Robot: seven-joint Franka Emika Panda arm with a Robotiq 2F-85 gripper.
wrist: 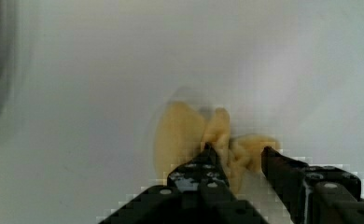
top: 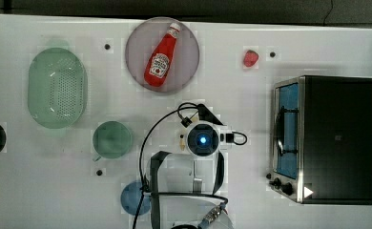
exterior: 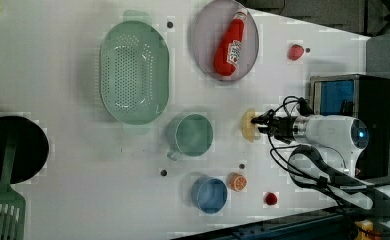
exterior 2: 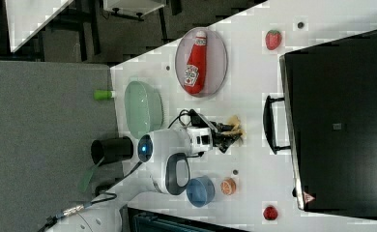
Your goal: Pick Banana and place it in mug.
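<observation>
The pale yellow banana (wrist: pixel 180 135) lies on the white table just beyond my fingertips, part of it between them but not yet gripped. My gripper (wrist: pixel 237 151) is closing on that part, one black finger on each side. In the left view the banana (exterior: pixel 248 125) sits at the tip of the gripper (exterior: pixel 257 125), to the right of the mug (exterior: pixel 193 135). The mug (top: pixel 112 139) is a round sea-green cup standing upright and holding nothing, on the top view's left of my wrist; a sliver of banana (top: pixel 181 141) peeks out beside the wrist.
A large perforated green colander (top: pixel 57 88) lies beyond the mug. A ketchup bottle (top: pixel 162 55) rests on a grey plate (top: pixel 136 43). A toaster oven (top: pixel 336 138) stands at the top view's right, a strawberry (top: pixel 251 58) behind it. A blue cup (exterior: pixel 209 195) and an orange slice (exterior: pixel 238 182) sit near the arm's base.
</observation>
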